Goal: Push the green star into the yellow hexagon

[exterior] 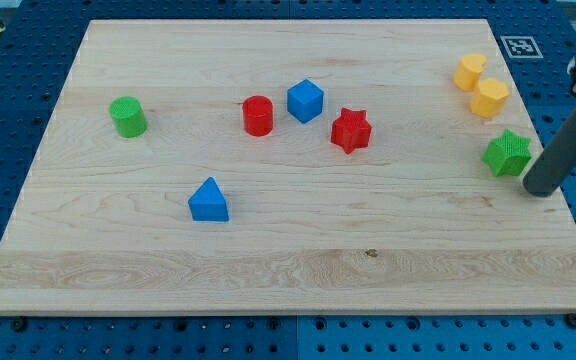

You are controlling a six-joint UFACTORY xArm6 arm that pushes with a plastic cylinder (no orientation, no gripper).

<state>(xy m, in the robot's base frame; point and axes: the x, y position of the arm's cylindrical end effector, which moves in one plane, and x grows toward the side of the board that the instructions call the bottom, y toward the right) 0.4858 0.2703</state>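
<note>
In the camera view, the green star (508, 153) lies near the board's right edge, about halfway between its far and near sides. The yellow hexagon (489, 98) sits just beyond it, a little to the left, with a clear gap of bare wood between the two. A second yellow block (469, 72), heart-like in outline, sits just beyond the hexagon and appears to touch it.

My tip (539, 190) rests just right of the star and slightly nearer, close to its points but, as far as I can tell, not pressing on it. The rod has nothing that opens or closes; it holds nothing and can only shove.

The star looks like a small, rigid, light block, so I judge it will slide easily on the smooth wooden board (268, 270). Its points make it likely to spin or slip off the rod if struck off-centre. The best contact is probably its near side, slightly right of centre, so that the push runs towards the hexagon.

Nothing stands between star and hexagon. The board's right edge is close, so a glancing push could send the star off. The red star (350, 130), blue cube (305, 101), red cylinder (257, 116), blue triangle (209, 201) and green cylinder (127, 116) lie well apart to the left.
</note>
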